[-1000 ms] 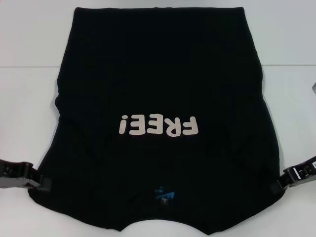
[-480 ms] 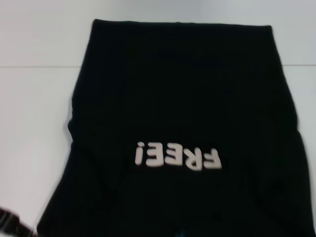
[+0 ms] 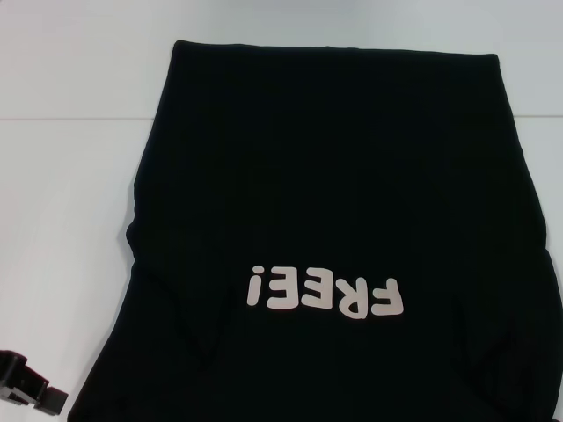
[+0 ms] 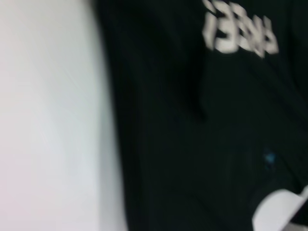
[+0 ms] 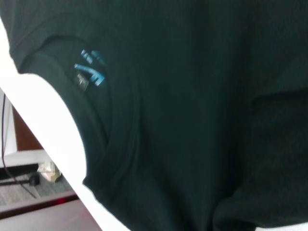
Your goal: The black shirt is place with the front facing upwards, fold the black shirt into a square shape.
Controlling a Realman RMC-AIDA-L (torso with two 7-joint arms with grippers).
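Observation:
The black shirt (image 3: 334, 176) lies flat on the white table, front up, and fills most of the head view. Its off-white "FREE!" print (image 3: 325, 294) reads upside down from here, and the hem is at the far end. My left gripper (image 3: 35, 394) shows as a black piece at the bottom left corner, just beside the shirt's left edge. In the left wrist view I see the shirt (image 4: 192, 120), the print (image 4: 238, 33) and a blue spot of neck label (image 4: 269, 158). The right wrist view shows the collar and blue neck label (image 5: 90, 67). My right gripper is out of view.
Bare white table (image 3: 62, 193) lies left of the shirt and beyond its hem. A thin seam line (image 3: 70, 118) crosses the table at the far left. In the right wrist view, the table's near edge (image 5: 53, 120) runs close to the collar, with floor and a cable below.
The shirt now sits lower and further right in the head view. The right gripper has left the picture, and only a corner of the left one remains. The neck label has dropped out of the head view.

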